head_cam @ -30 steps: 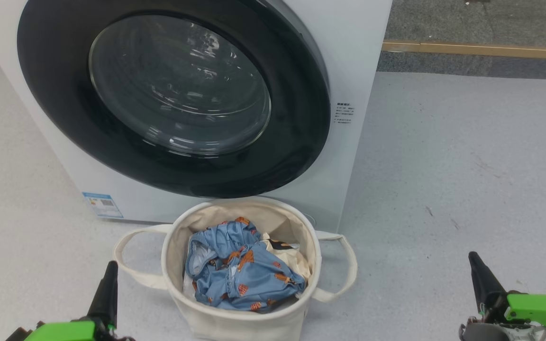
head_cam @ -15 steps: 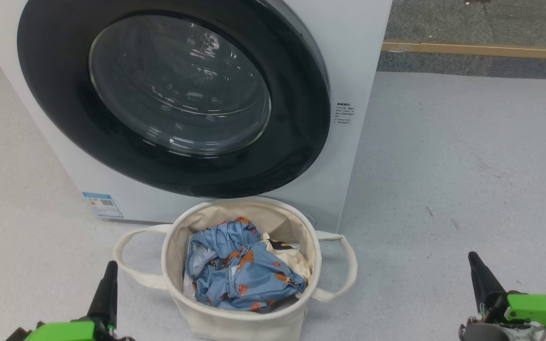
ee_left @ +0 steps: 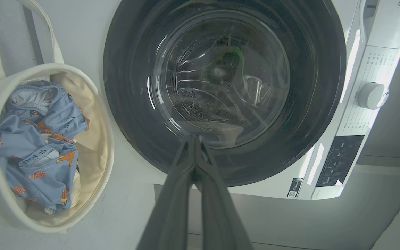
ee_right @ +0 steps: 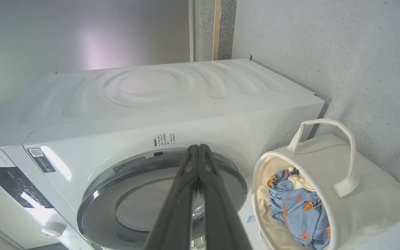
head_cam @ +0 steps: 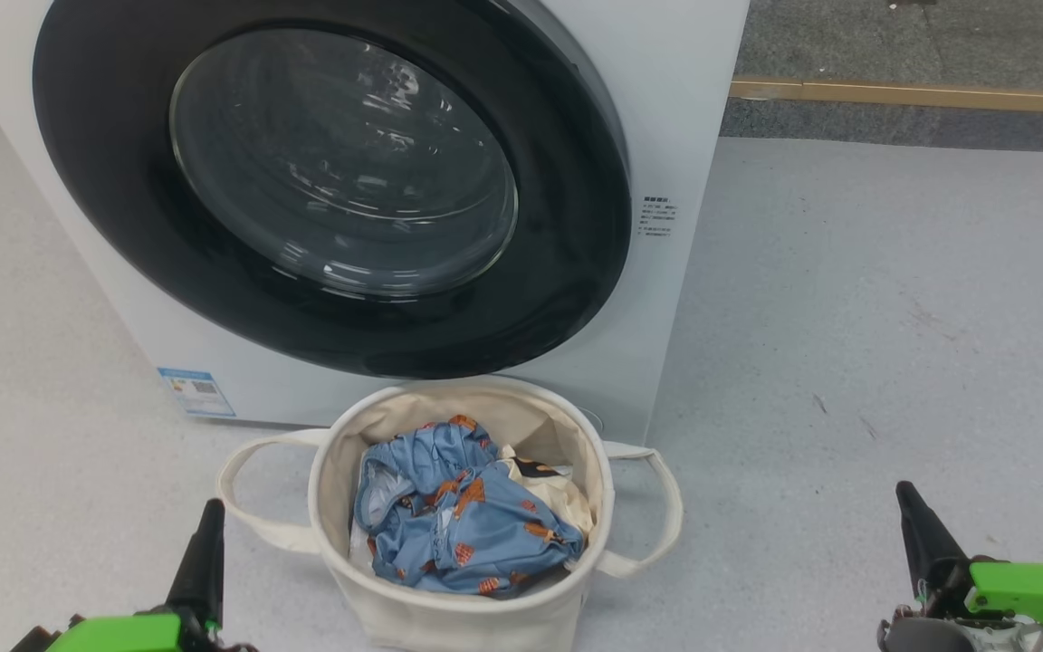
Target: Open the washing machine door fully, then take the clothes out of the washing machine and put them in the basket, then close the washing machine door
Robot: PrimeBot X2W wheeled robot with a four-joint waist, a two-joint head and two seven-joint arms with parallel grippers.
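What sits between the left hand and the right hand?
Head view: the basket, holding the clothes, stands between the left hand and the right hand, nearer the left; bare floor either side.

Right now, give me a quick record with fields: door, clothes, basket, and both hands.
door: shut against the washing machine
clothes: blue printed and cream pieces, in the basket
basket: upright on the floor before the machine
left hand: shut, empty, left of basket
right hand: shut, empty, right of basket
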